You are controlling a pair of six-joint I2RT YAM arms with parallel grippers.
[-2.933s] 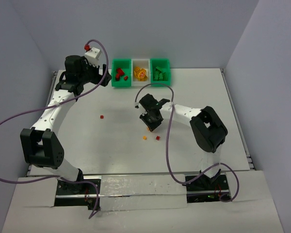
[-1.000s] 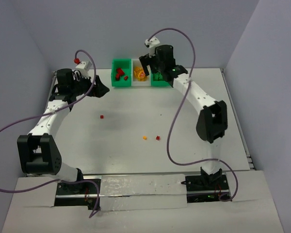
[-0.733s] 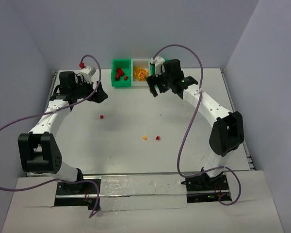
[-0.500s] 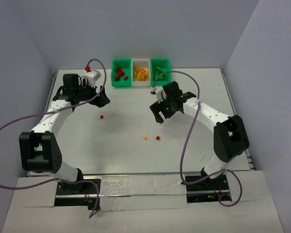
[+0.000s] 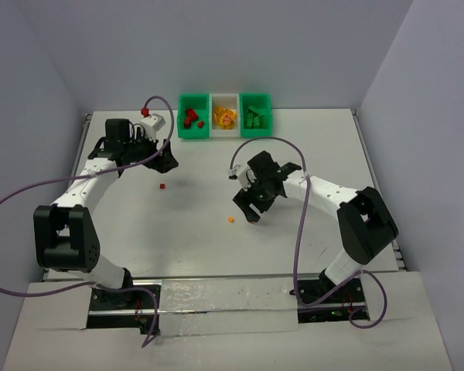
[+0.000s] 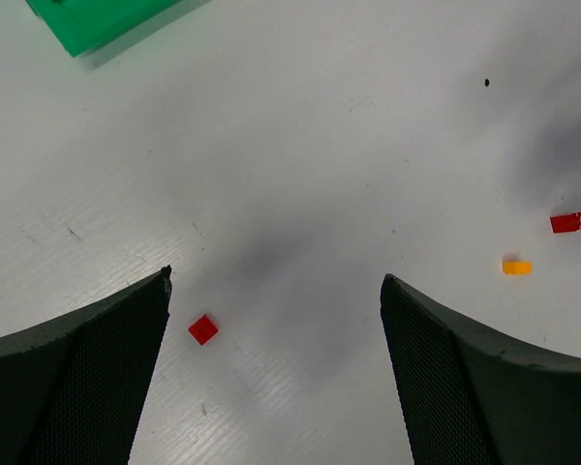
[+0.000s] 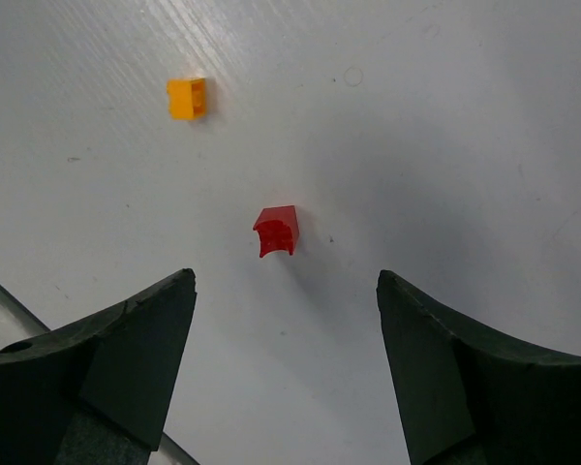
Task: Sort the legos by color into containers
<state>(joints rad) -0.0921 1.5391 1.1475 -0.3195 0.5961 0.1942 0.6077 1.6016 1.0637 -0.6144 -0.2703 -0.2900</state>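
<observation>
Three legos lie loose on the table. A small flat red lego (image 5: 162, 186) (image 6: 202, 329) sits just ahead of my left gripper (image 5: 167, 162) (image 6: 276, 276), close to its left finger; that gripper is open and empty. A red curved lego (image 7: 276, 231) (image 6: 567, 223) lies a little beyond my right gripper (image 5: 247, 210) (image 7: 286, 275), which hangs open and empty over it. An orange lego (image 5: 230, 219) (image 7: 187, 98) lies to its left. The containers stand at the back: a green bin (image 5: 193, 125) with red legos, a white bin (image 5: 225, 127) with yellow and orange ones, a green bin (image 5: 255, 124) with green ones.
Purple cables loop from both arms over the table. The table's raised rails (image 5: 375, 185) run along the left and right sides. A corner of the left green bin (image 6: 97, 19) shows at the top of the left wrist view.
My right arm has swung from above the bins down to the middle of the table, over the red curved lego. My left gripper has shifted a little right and down towards the flat red lego.
</observation>
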